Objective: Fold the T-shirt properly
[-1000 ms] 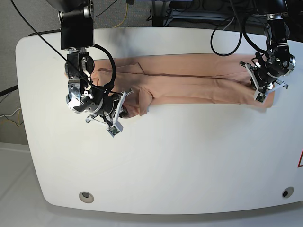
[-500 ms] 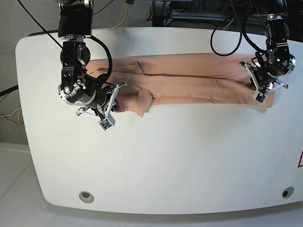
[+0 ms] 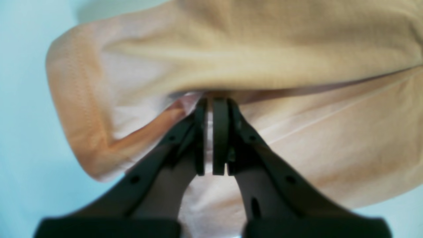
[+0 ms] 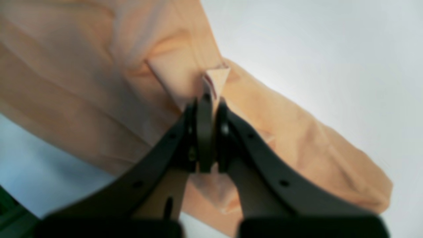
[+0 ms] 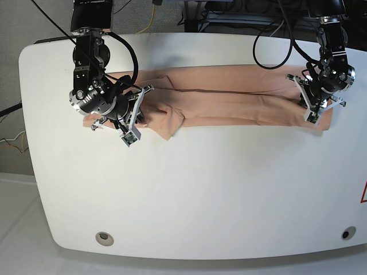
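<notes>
The peach T-shirt (image 5: 229, 100) lies pulled out into a long, narrow band across the far part of the white table (image 5: 200, 189). At the band's right end in the base view, my left gripper (image 5: 313, 112) is shut on the cloth. The left wrist view shows its fingertips (image 3: 209, 104) pinching a thin layer under a fold of the T-shirt (image 3: 264, 49). My right gripper (image 5: 140, 117) is at the bunched left end. In the right wrist view it (image 4: 211, 99) is shut on a small peak of the T-shirt (image 4: 82, 82).
Black cables hang behind the table's far edge. Two round holes sit near the front corners (image 5: 104, 238) (image 5: 346, 234). A red mark (image 5: 363, 195) shows at the right edge. Bare white tabletop stretches in front of the shirt.
My right gripper has moved left and toward the far edge, dragging the shirt's bunched end with it and stretching the band. The left gripper has barely shifted.
</notes>
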Robot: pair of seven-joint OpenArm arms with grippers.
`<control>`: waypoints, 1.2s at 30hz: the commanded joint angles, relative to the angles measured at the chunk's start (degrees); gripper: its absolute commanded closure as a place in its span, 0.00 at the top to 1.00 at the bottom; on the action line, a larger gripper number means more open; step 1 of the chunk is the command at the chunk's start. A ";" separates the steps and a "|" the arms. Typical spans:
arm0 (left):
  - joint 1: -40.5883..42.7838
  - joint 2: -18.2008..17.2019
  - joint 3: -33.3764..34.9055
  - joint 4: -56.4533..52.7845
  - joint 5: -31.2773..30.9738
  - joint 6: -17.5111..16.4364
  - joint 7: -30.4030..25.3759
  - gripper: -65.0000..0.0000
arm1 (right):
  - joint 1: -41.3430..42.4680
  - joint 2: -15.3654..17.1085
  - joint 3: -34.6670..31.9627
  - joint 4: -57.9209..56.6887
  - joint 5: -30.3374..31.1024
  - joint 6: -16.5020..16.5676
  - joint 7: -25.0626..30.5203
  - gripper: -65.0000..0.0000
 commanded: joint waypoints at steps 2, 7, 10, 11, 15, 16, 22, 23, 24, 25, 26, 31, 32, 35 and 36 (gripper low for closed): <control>-0.50 -0.77 -0.32 0.84 -0.22 0.25 -0.82 0.03 | -0.43 0.26 0.26 2.25 0.38 -1.61 -0.84 0.00; -0.50 -0.77 -0.32 0.84 -0.22 0.25 -0.82 0.03 | -1.92 0.26 0.26 2.95 0.38 -1.88 -0.92 0.00; -0.50 -0.77 -0.32 0.76 -0.22 0.25 -0.82 0.03 | -2.98 0.26 0.26 2.95 0.38 -1.88 -1.19 0.00; -0.50 -0.77 -0.32 0.76 -0.22 0.25 -0.82 0.03 | -3.24 0.26 0.26 3.04 0.38 -1.88 -1.19 0.00; -0.41 -0.77 -0.32 0.76 -0.22 0.25 -0.82 0.03 | -4.12 0.26 0.26 3.04 0.38 -1.88 -1.19 0.00; -0.41 -0.77 -0.32 0.76 -0.22 0.25 -0.82 0.03 | -4.30 0.26 0.26 3.04 0.38 -1.88 -1.19 0.00; -0.32 -0.77 -0.32 0.76 -0.22 0.25 -0.82 0.03 | -4.56 0.26 0.35 2.78 -0.23 -1.96 -0.84 0.00; -0.32 -0.77 -0.32 0.76 -0.22 0.25 -0.82 0.03 | -4.47 0.26 0.70 2.69 -0.23 -1.96 -0.75 0.00; -0.32 -0.77 -0.32 0.76 -0.22 0.25 -0.82 0.03 | -4.39 0.26 1.14 2.60 -0.23 -1.96 -0.75 0.00; -0.32 -0.77 -0.32 0.76 -0.22 0.25 -0.82 0.03 | -4.30 0.26 1.93 2.60 -0.23 -1.96 -0.57 0.00; -0.32 -0.77 -0.32 0.76 -0.22 0.25 -0.82 0.03 | -4.30 0.26 2.28 2.60 -0.23 -1.96 -0.40 0.00; -0.32 -0.77 -0.32 0.76 -0.22 0.25 -0.82 0.03 | -3.95 0.35 3.25 2.51 -0.23 -1.96 0.04 0.00; -0.32 -0.77 -0.32 0.76 -0.22 0.25 -0.82 0.03 | -3.68 0.52 3.25 2.51 -0.23 -1.96 0.04 0.00; -0.23 -0.77 -0.32 0.76 -0.22 0.25 -0.82 0.03 | -3.60 0.61 3.25 2.43 -0.23 -1.96 0.04 0.00; 0.03 -0.77 -0.32 0.76 -0.22 0.25 -0.82 0.03 | -3.60 0.61 3.25 2.43 -0.23 -1.96 0.04 0.00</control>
